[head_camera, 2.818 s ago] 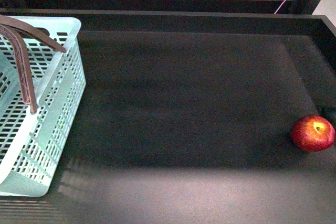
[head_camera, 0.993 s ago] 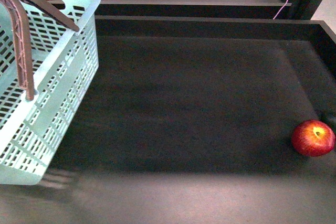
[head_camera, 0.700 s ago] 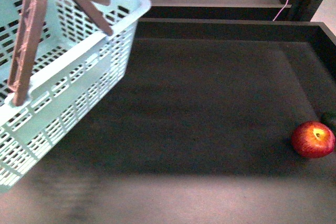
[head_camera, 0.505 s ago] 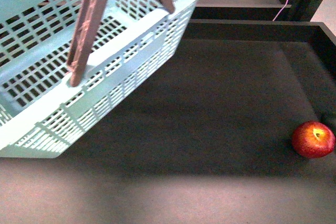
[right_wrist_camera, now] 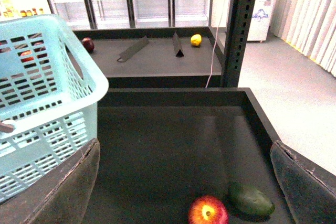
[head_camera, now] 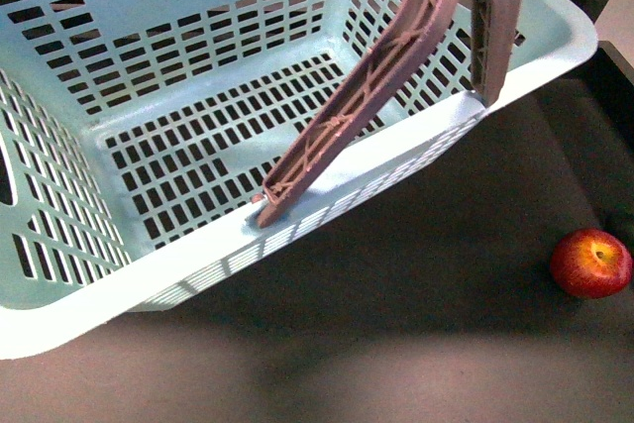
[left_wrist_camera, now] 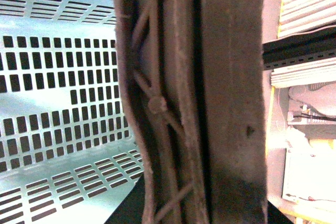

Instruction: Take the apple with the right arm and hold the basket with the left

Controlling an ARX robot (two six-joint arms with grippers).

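The basket (head_camera: pixel 178 260) hangs tilted over the table (head_camera: pixel 416 344), its handles (left_wrist_camera: pixel 210 98) pressed together before the left wrist camera; the left gripper's state cannot be told. The right gripper (right_wrist_camera: pixel 185 148) hovers, spread wide. Below it the apple (head_camera: pixel 591 263) lies at the table's right edge, beside an avocado (right_wrist_camera: pixel 251 199).

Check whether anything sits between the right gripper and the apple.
Nothing visible blocks it. In the right wrist view the right gripper is open, its fingers framing the apple across bare tray floor. A dark green fruit lies close beside the apple, on the side away from the basket, and may crowd one finger.
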